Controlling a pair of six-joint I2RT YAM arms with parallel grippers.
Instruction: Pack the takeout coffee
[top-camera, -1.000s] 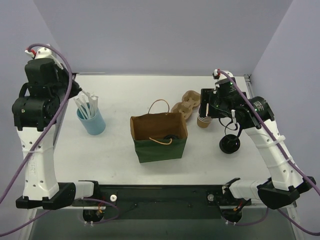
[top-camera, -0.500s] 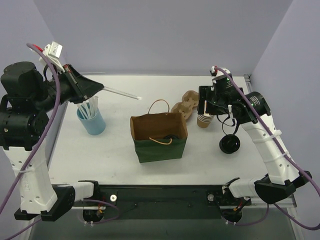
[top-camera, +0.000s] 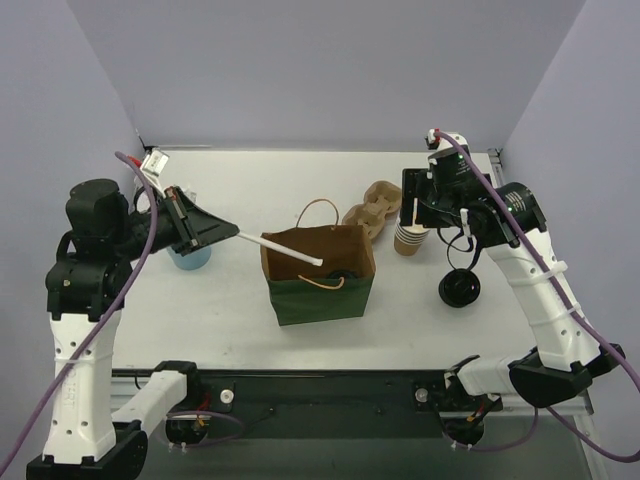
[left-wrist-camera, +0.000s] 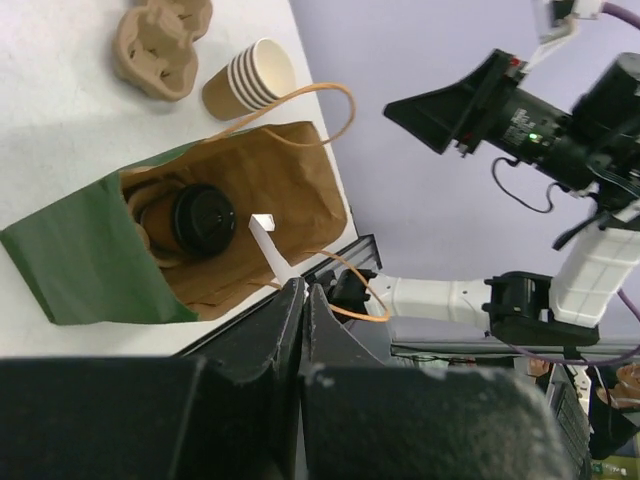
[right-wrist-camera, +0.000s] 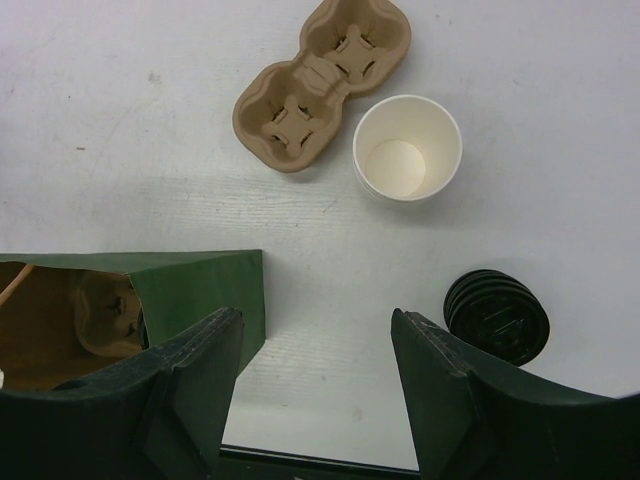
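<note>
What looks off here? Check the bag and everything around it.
Nothing stands out. The paper bag stands upright with the lidded coffee inside, and no spill is visible. The left gripper holds a wrapped straw over the bag's mouth. The stack of cups, loose lid and cardboard carrier sit apart beside it.

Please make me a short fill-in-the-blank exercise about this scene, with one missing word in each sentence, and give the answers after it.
1. The takeout coffee stands inside the green paper ____.
2. The left pincer is shut on a white ____.
3. The right pincer is ____ and holds nothing.
4. The loose lid is ____ in colour.

Missing words, in order: bag; straw; open; black.
</note>
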